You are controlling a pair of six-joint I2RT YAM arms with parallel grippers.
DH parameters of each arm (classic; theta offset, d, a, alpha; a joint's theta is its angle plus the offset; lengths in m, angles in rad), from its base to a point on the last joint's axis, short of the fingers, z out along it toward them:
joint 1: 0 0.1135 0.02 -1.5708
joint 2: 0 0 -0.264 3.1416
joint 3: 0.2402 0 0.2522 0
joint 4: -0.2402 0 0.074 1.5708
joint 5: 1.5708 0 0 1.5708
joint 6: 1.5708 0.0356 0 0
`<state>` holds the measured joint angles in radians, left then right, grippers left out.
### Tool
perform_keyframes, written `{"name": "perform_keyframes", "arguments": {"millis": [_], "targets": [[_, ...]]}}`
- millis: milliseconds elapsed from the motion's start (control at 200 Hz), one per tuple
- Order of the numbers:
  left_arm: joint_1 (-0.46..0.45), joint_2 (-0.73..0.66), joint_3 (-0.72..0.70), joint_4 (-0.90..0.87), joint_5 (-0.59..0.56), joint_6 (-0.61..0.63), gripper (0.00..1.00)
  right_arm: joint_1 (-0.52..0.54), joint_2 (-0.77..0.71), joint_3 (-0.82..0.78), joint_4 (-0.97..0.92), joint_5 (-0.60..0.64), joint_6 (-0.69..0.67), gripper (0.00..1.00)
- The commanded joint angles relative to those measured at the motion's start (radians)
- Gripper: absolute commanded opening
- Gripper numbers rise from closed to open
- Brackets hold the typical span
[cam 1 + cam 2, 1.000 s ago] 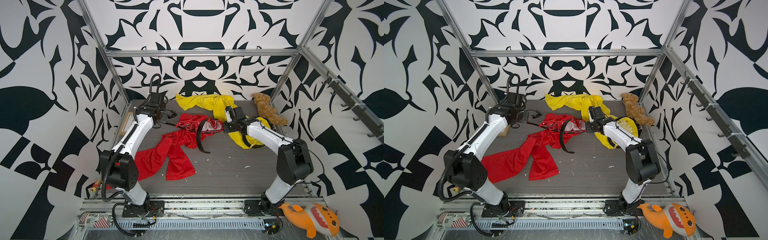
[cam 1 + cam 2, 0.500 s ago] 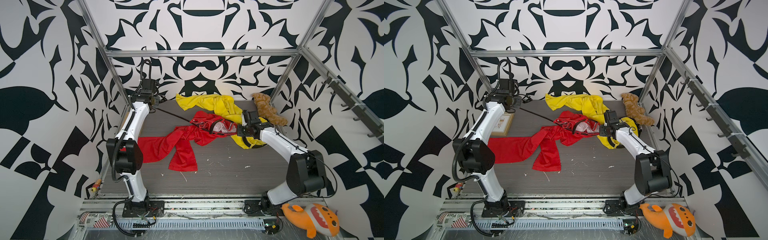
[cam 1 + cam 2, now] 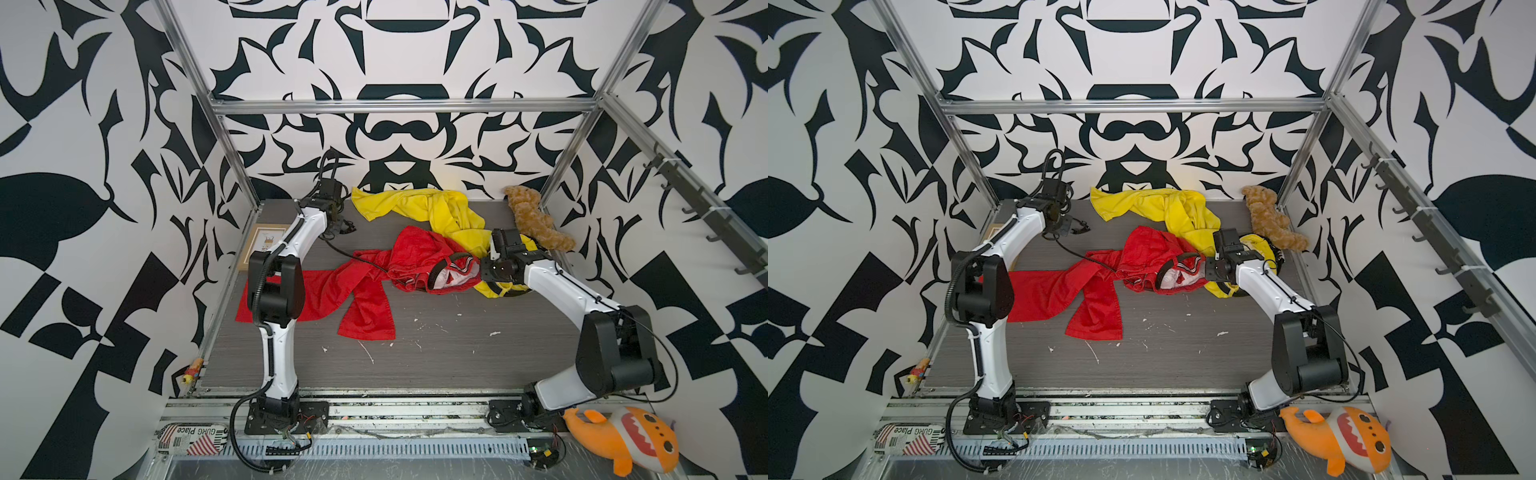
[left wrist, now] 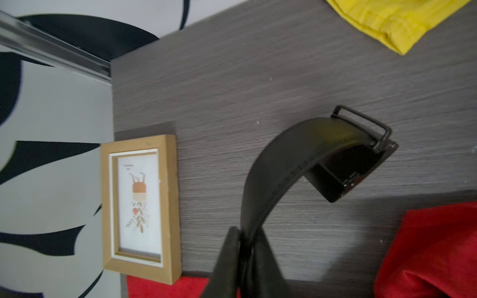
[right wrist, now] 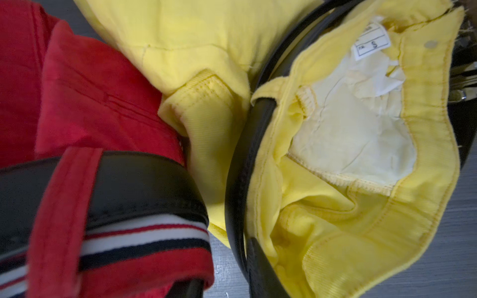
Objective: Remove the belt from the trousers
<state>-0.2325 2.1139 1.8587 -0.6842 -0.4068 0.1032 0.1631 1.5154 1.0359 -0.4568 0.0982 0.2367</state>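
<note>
Now, belt point(image 4: 284, 165): black, buckle end free, rest under red trousers point(image 3: 324, 291) loop.
Left pincer point(image 4: 246, 242): belt between fingers point(image 4: 227, 258), grip unclear.
Right pincer point(image 3: 478, 270): cannot tell.

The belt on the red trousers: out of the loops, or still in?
Still in: the belt passes under a red loop beside the striped trim.
</note>
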Motion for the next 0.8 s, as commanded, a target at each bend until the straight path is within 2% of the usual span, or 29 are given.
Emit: {"name": "perform_keyframes", "arguments": {"millis": [0, 70, 175, 310, 405, 485, 605, 795], "targets": [[-0.006, -0.002, 0.024, -0.076, 0.014, -0.072, 0.77, -0.012, -0.016, -0.007, -0.024, 0.038, 0.012, 0.31], [-0.034, -0.04, 0.02, -0.114, 0.039, -0.11, 0.92, -0.012, -0.018, -0.01, -0.021, 0.031, 0.013, 0.31], [-0.116, -0.134, -0.029, -0.124, 0.069, -0.144, 1.0, -0.011, -0.017, -0.013, -0.014, 0.026, 0.015, 0.31], [-0.249, -0.192, -0.04, -0.229, 0.093, -0.209, 0.99, -0.012, -0.018, -0.015, -0.009, 0.023, 0.013, 0.31], [-0.307, -0.209, -0.06, -0.294, 0.131, -0.314, 0.98, -0.012, -0.021, -0.017, -0.006, 0.02, 0.013, 0.31], [-0.326, -0.231, -0.118, -0.289, 0.202, -0.397, 0.95, -0.012, -0.021, -0.02, -0.001, 0.017, 0.013, 0.31], [-0.33, -0.255, -0.232, -0.22, 0.21, -0.481, 0.9, -0.012, -0.022, -0.032, 0.01, 0.014, 0.013, 0.31], [-0.32, -0.24, -0.295, -0.15, 0.229, -0.562, 0.86, -0.012, -0.014, -0.04, 0.025, 0.007, 0.013, 0.31]]}}
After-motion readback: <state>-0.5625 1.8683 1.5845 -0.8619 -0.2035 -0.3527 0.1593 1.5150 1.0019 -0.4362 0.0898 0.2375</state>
